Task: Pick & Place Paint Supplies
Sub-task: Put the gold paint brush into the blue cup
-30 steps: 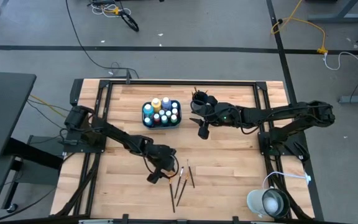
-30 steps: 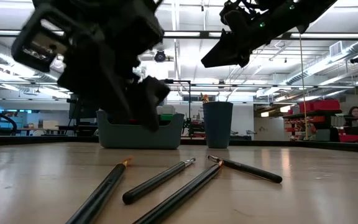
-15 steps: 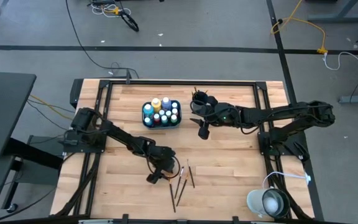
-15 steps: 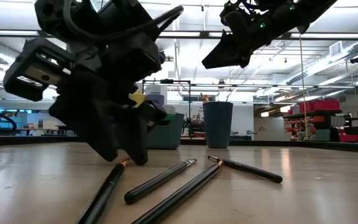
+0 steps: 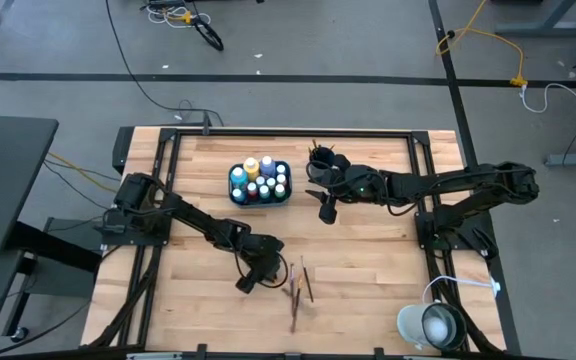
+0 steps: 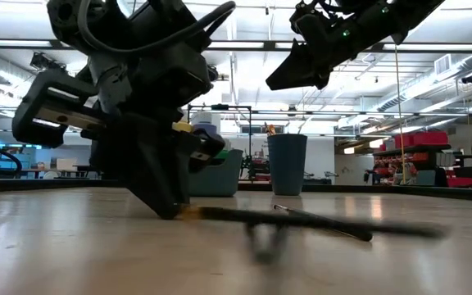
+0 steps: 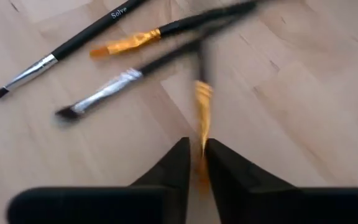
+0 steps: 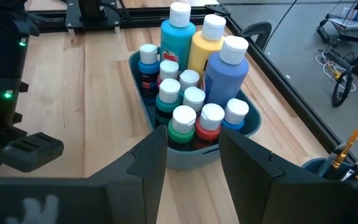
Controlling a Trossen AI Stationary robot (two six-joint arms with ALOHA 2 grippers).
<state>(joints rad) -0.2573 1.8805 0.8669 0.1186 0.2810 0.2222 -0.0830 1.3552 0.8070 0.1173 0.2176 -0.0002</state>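
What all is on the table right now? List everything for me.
Table: one, light wood.
Tray: one, teal, back middle.
Paint bottles: about eleven, white caps, mixed colours, standing in the tray.
Cup: one, dark blue, right of the tray.
Brushes in the cup: a few, count unclear.
Loose brushes: three, dark handles, lying front middle.
Held brush: one, gold collar, pinched at the table.
Left gripper: closed on the held brush.
Right gripper: open, empty, above the table between tray and cup.
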